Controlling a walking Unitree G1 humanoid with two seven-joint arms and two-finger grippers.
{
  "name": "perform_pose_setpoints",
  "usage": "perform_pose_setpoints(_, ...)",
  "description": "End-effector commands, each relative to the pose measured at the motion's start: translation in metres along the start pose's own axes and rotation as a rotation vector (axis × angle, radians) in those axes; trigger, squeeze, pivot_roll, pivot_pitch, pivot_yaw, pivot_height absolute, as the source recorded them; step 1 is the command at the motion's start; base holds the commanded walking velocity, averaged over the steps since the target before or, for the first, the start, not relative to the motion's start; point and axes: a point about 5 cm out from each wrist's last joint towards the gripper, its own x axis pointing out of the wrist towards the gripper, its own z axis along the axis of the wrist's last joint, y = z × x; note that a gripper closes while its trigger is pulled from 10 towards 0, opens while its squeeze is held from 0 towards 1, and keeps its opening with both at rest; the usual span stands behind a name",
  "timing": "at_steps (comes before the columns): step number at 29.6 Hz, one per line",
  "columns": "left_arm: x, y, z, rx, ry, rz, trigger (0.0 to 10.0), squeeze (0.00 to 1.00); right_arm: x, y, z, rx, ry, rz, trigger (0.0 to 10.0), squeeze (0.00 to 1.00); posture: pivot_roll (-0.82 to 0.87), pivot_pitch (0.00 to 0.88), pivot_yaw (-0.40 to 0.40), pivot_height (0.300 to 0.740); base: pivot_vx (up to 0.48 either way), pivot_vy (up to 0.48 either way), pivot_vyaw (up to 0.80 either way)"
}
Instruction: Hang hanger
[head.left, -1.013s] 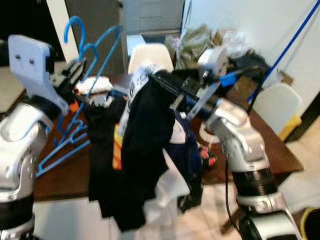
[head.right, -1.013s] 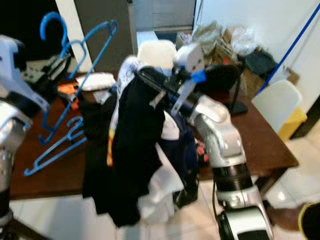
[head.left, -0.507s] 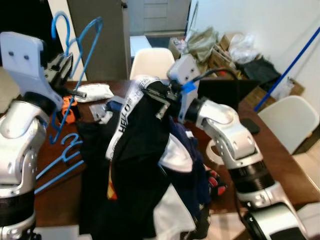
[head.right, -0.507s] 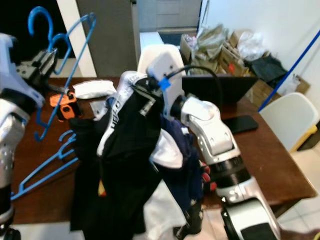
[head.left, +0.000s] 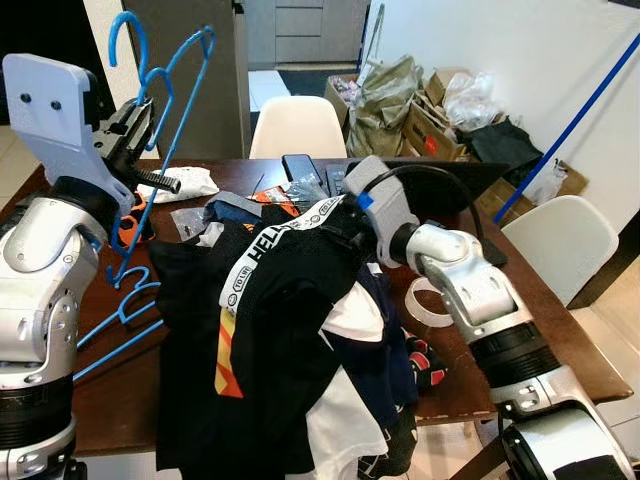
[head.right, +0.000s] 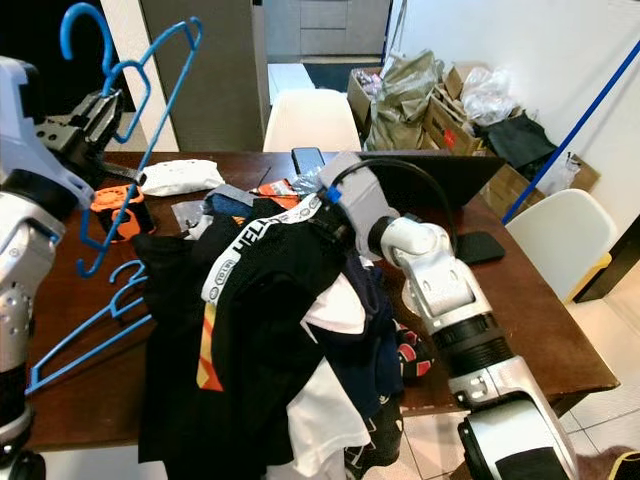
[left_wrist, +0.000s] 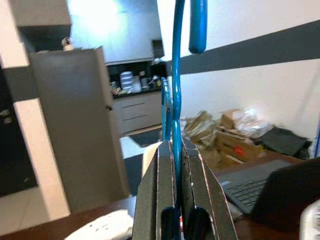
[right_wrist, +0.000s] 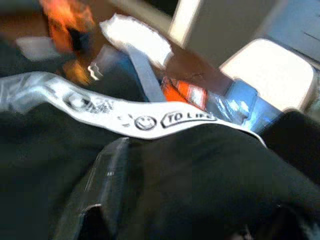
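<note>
Left gripper (left_wrist: 175, 200) raised at the robot's upper left, its two flat black fingers (left_wrist: 155, 190) pressed narrow on the thin wire of a blue hanger (head.left: 165, 95). Hanger is glossy plastic-coated rod, round hooks rising above the gripper, triangular frame hanging below it. More blue hangers (head.left: 120, 310) lie flat on the wooden table (head.left: 560, 330) beneath that gripper, same thin rod shape.

Right gripper (right_wrist: 165, 200) reaches in from the right, onto a heap of dark clothes (head.left: 270, 360); both fingers lie on the black fabric, open wide. The pile is soft, crumpled cloth, mostly black with navy and white pieces, hanging off the near table edge. A white elastic waistband (head.left: 280, 245) with black printed letters runs just ahead of the right gripper. An orange-yellow stripe (head.left: 228, 350) marks one garment below it.

Beyond the right gripper: a white crumpled cloth (head.right: 180, 177), an open black laptop (head.right: 440, 175), a dark phone (head.right: 305, 160). Beside the right arm, a clear ring of tape (head.left: 430, 300) lies flat. Past the table, a white moulded chair (head.left: 297, 125), and cardboard boxes (head.right: 440, 110) stuffed with bags and clutter.
</note>
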Motion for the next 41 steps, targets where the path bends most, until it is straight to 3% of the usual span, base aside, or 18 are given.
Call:
perform_pose_setpoints(1,0.002,-0.007,0.006,-0.017,-0.013,-0.053,10.0,0.00,-0.008,0.000,0.008,0.065,-0.082,0.072,10.0,1.00,0.09,0.000,-0.037,0.740,0.000,0.000,0.00)
perform_pose_setpoints(3,0.003,-0.008,0.010,-0.024,-0.015,-0.098,10.0,0.00,-0.025,0.007,0.015,0.100,-0.166,0.239,10.0,1.00,0.09,0.000,-0.037,0.740,0.000,0.000,0.00)
perform_pose_setpoints(4,0.003,-0.008,0.010,-0.024,-0.015,-0.098,10.0,0.00,-0.025,0.007,0.015,0.100,-0.166,0.239,10.0,1.00,0.09,0.000,-0.037,0.740,0.000,0.000,0.00)
perform_pose_setpoints(6,0.003,-0.009,0.013,-0.008,-0.011,-0.152,10.0,0.00,-0.046,0.013,0.006,0.063,-0.113,0.404,10.0,1.00,0.09,0.000,-0.036,0.740,0.000,0.000,0.00)
perform_pose_setpoints(7,0.003,-0.011,0.016,0.000,-0.011,-0.195,10.0,0.00,-0.058,0.013,-0.006,0.033,-0.028,0.458,10.0,1.00,0.09,0.000,-0.036,0.740,0.000,0.000,0.00)
perform_pose_setpoints(8,0.003,-0.011,0.016,0.000,-0.011,-0.195,10.0,0.00,-0.058,0.013,-0.006,0.033,-0.028,0.458,10.0,1.00,0.09,0.000,-0.036,0.740,0.000,0.000,0.00)
perform_pose_setpoints(9,0.002,-0.013,0.018,-0.002,-0.015,-0.222,10.0,0.00,-0.062,0.011,-0.009,0.032,-0.008,0.457,10.0,0.55,0.09,0.000,-0.033,0.740,0.000,0.000,0.00)
perform_pose_setpoints(10,0.001,-0.015,0.020,-0.007,-0.019,-0.252,10.0,0.00,-0.066,0.007,-0.010,0.040,-0.001,0.453,10.0,0.33,0.09,0.000,-0.033,0.740,0.000,0.000,0.00)
perform_pose_setpoints(11,0.001,-0.017,0.021,-0.012,-0.022,-0.276,10.0,0.00,-0.069,0.005,-0.010,0.046,-0.001,0.450,10.0,0.26,0.09,0.000,-0.033,0.740,0.000,0.000,0.00)
perform_pose_setpoints(12,0.000,-0.019,0.023,-0.020,-0.027,-0.303,10.0,0.00,-0.072,0.002,-0.009,0.049,-0.007,0.449,10.0,0.06,0.09,0.000,-0.030,0.740,0.000,0.000,0.00)
perform_pose_setpoints(14,-0.001,-0.021,0.025,-0.028,-0.032,-0.326,10.0,0.00,-0.075,0.001,-0.006,0.057,-0.022,0.453,10.0,0.00,0.09,0.000,-0.030,0.740,0.000,0.000,0.00)
perform_pose_setpoints(19,-0.003,-0.025,0.033,-0.041,-0.051,-0.390,10.0,0.00,-0.081,-0.001,0.007,0.100,-0.128,0.475,10.0,0.00,0.09,0.000,-0.029,0.740,0.000,0.000,0.00)
perform_pose_setpoints(21,-0.006,-0.029,0.039,-0.058,-0.059,-0.451,10.0,0.00,-0.088,-0.002,0.021,0.147,-0.257,0.512,10.0,0.00,0.09,0.000,-0.029,0.740,0.000,0.000,0.00)
perform_pose_setpoints(28,-0.009,-0.035,0.039,-0.083,-0.051,-0.501,10.0,0.00,-0.088,-0.006,0.030,0.174,-0.358,0.498,10.0,0.00,0.09,0.000,-0.031,0.740,-0.122,0.000,0.00)
perform_pose_setpoints(33,-0.010,-0.039,0.036,-0.097,-0.042,-0.512,10.0,0.00,-0.083,-0.006,0.029,0.173,-0.365,0.479,10.0,0.00,0.09,0.000,-0.031,0.740,-0.352,0.000,0.00)
perform_pose_setpoints(41,-0.011,-0.056,0.025,-0.164,-0.008,-0.556,10.0,0.00,-0.059,0.013,0.016,0.181,-0.291,0.430,10.0,0.00,0.09,0.000,-0.031,0.740,-0.365,0.000,0.00)
